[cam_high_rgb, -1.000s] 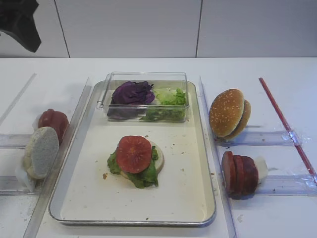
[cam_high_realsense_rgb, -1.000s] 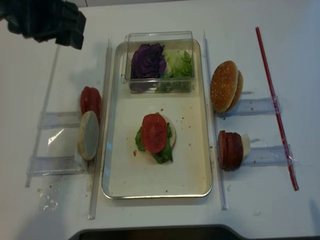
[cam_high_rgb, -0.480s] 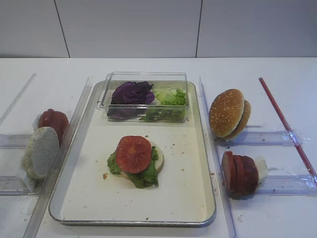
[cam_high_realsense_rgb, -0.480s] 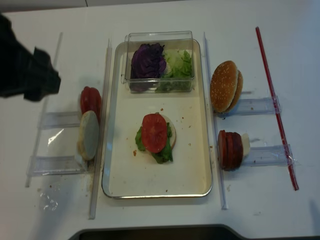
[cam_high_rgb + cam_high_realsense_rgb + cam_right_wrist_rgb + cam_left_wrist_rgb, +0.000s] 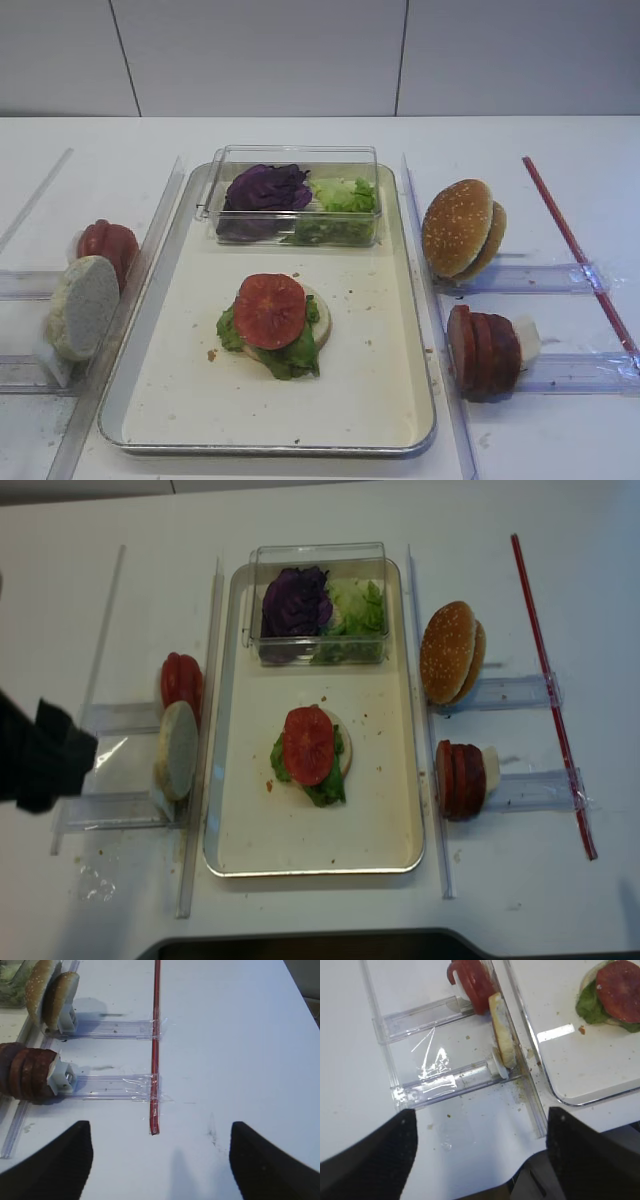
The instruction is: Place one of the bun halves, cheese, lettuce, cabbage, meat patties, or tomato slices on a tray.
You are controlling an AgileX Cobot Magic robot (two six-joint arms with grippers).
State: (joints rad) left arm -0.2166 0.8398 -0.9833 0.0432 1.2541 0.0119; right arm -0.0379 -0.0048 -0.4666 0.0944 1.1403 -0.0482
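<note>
Left gripper [image 5: 480, 1155], jaws wide and empty, now pulled back toward 8 o'clock, away from tray [image 5: 385, 810]. Tomato slice [image 5: 308, 744] on lettuce [image 5: 325, 790], tray centre: placement seemingly finished.

1. The large cream-white rectangular tray [image 5: 380, 390] has a smooth, faintly glossy floor and a shiny silvery metal rim.
2. The small clear plastic box [image 5: 296, 196], at the tray's 12 o'clock end, is glossy and see-through.
3. The clear plastic rails [image 5: 112, 1028] look glassy, with shiny tape.
4. The pale flat bun half [image 5: 501, 1035] looks matt and rough.
5. The white tabletop [image 5: 235, 1055] is smooth and matt.
</note>
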